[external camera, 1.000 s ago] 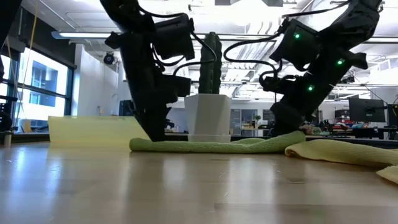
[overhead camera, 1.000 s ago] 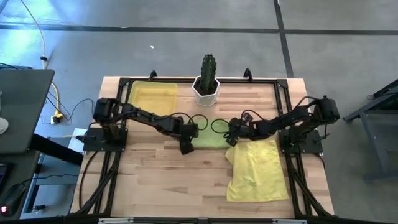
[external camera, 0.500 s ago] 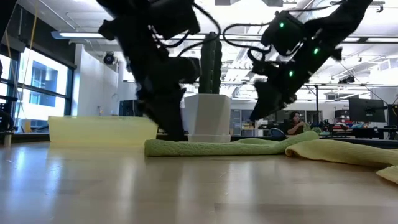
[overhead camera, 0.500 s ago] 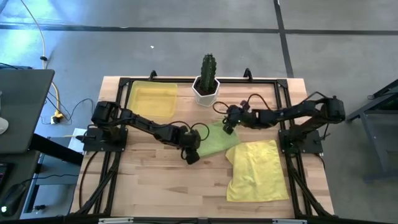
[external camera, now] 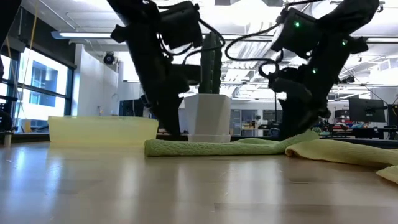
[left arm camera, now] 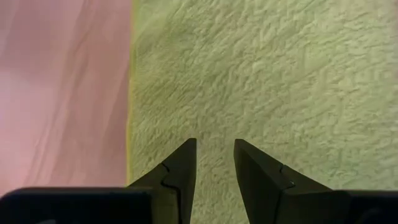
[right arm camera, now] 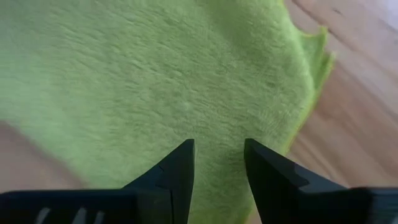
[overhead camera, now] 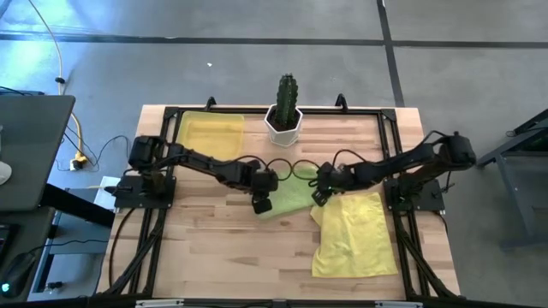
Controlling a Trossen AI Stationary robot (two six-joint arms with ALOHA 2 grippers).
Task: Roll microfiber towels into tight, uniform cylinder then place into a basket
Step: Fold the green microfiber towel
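Note:
The lime green microfiber towel (overhead camera: 289, 193) lies flat on the table's middle, and its right part runs under the pale yellow towel (overhead camera: 353, 233), which is spread toward the near right. My left gripper (overhead camera: 262, 204) stands open over the green towel's left end (left arm camera: 186, 74), pointing steeply down. My right gripper (overhead camera: 320, 195) stands open over the towel's right part (right arm camera: 186, 68), near where the yellow towel overlaps it. Nothing sits between either pair of fingers. The yellow basket (overhead camera: 211, 135) stands at the far left. My left gripper (left arm camera: 214, 146) has its open fingertips low at the green towel's surface, close to its left edge (left arm camera: 130, 124), coming from above. Whether they touch the cloth I cannot tell. My right gripper (right arm camera: 219, 146) has its open fingertips low over the towel near one corner (right arm camera: 318, 46). Whether they touch I cannot tell.
A white pot with a green cactus (overhead camera: 284, 118) stands at the far middle, just behind the green towel. A black frame (overhead camera: 171, 115) runs around the table. Bare wood (overhead camera: 223, 248) lies toward the near left.
My left gripper swung toward the near edge and came back. My right gripper swung toward the far edge, rolled, and returned. The green towel's left end has slid toward the right, and the towel now lies skewed, its left corner nearer the near edge.

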